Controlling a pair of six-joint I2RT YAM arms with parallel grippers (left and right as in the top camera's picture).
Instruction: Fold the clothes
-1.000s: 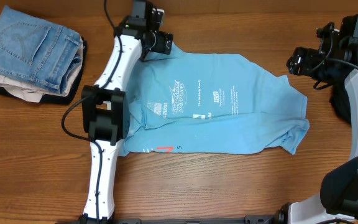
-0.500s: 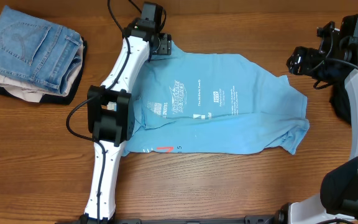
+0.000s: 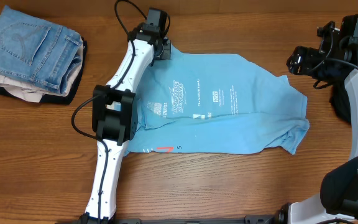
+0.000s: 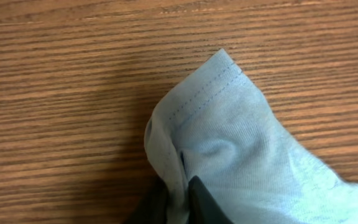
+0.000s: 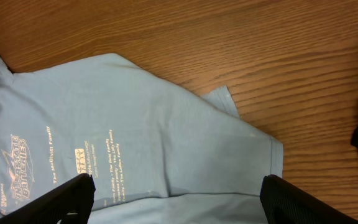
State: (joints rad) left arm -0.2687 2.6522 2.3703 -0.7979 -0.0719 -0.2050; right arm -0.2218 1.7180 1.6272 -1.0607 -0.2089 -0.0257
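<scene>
Sky-blue T-shirt [image 3: 229,118] lies spread flat at centre of wooden table [image 3: 185,186], white print facing up. Left gripper [image 4: 178,200] sits at shirt's 10 o'clock corner, fingers nearly closed, pinching bunched hemmed fabric. Right gripper [image 5: 178,202] hovers toward 2 o'clock of shirt, jaws wide apart, holding nothing. Folded jeans [image 3: 27,40] top stack at table's 10 o'clock, well apart from shirt.

overhead looks straight down on the whole t-shirt [image 3: 229,118], sharing its far corner with the close left wrist, its middle and right side with the higher right wrist.
</scene>
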